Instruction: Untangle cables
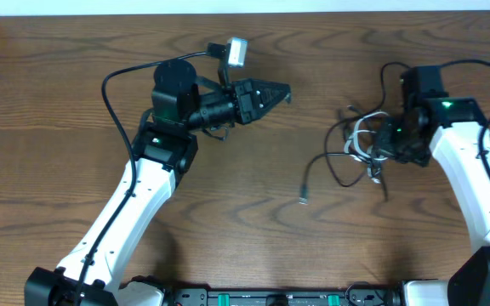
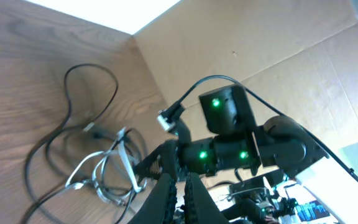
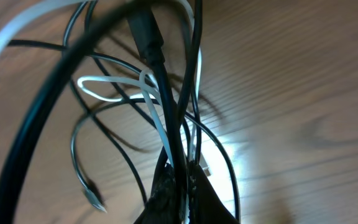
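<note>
Since the wooden table (image 1: 228, 255) carries only my two arms and one knot, the layout is simple; right arm (image 1: 475, 178) is down on the job, left arm (image 1: 134, 195) sits well apart on the other half of the table. The cables (image 1: 357, 140) lie in one bundle on the right half, directly under my right gripper (image 3: 182, 186); its fingers are pressed together with a black strand (image 3: 166, 124) and the white cord (image 3: 156, 117) running into the pinch; can't tell how many strands are actually caught. Left gripper (image 1: 275, 91) is pressed together on nothing, nose pointing across at the bundle. My read: first grab of the untangle, nothing separated yet. Next move calls for a slow pull away from the pile to see which loops follow; left side needs to spread and come in to pin the rest. One loose black plug end (image 1: 304, 198) trails toward the middle; likely the easiest strand to free.
</note>
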